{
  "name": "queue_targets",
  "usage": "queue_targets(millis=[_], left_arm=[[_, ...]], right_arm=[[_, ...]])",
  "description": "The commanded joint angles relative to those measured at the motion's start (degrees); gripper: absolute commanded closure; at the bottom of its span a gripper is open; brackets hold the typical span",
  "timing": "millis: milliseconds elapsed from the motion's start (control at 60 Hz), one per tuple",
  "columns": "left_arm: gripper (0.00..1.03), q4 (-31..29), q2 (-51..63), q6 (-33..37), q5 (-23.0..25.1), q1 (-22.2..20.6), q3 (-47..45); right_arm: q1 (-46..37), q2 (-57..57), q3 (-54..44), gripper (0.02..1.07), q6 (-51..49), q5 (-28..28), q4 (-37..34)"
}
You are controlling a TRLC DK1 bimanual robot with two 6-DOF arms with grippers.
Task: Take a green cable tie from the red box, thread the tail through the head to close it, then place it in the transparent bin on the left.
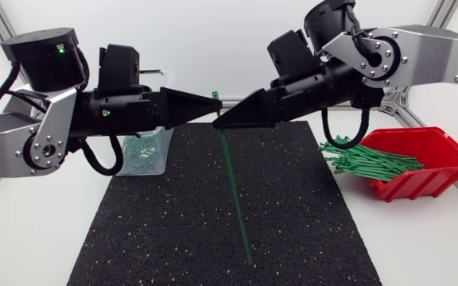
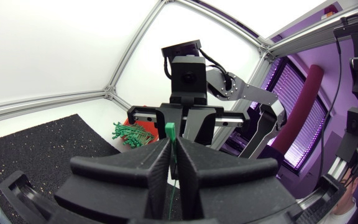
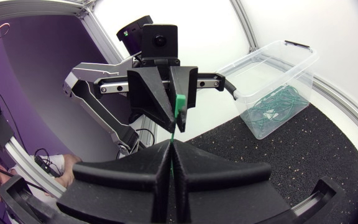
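A long green cable tie (image 1: 235, 191) hangs over the black mat (image 1: 173, 238) at the table's middle. Its top end sits where my two grippers meet tip to tip. My left gripper (image 1: 217, 101) is shut on the tie's upper end, and its wrist view shows the strap (image 2: 171, 152) pinched between its fingers. My right gripper (image 1: 217, 121) is shut on the tie just below, the strap (image 3: 171, 146) running up from its fingers. The tie's head (image 3: 179, 106) stands at the left gripper's (image 3: 169, 93) tips. Several loose ties (image 1: 368, 163) spill from the red box (image 1: 428, 159).
The transparent bin (image 1: 145, 155) stands at the mat's back left corner, under my left arm, with several green ties (image 3: 272, 109) inside. The red box is beside the mat's right edge. The tie's tail dangles down to the mat's front middle.
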Motion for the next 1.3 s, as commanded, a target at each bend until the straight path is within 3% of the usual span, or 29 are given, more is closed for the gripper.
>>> queue_targets(millis=[0, 100, 483, 817, 1283], left_arm=[[0.83, 1.1, -0.9, -0.9, -0.4, -0.4, -0.5], [0.75, 0.9, -1.0, -0.9, -0.3, -0.4, -0.6], [0.76, 0.8, -1.0, -0.8, -0.5, -0.8, -0.8], [0.99, 0.7, -1.1, -0.8, -1.7, -1.1, -1.0], [1.0, -5.7, -2.3, 4.8, -3.2, -2.9, -0.8]], right_arm=[[0.2, -1.6, -1.5, 1.01, 1.0, -0.3, 0.5], [0.1, -1.9, -1.6, 1.01, 1.0, -0.3, 0.7], [-0.4, -2.2, -1.9, 1.01, 1.0, -0.3, 1.1], [-0.4, -2.2, -2.3, 1.01, 1.0, -0.4, 1.4], [-0.7, -3.0, -3.1, 1.01, 1.0, -0.3, 1.9]])
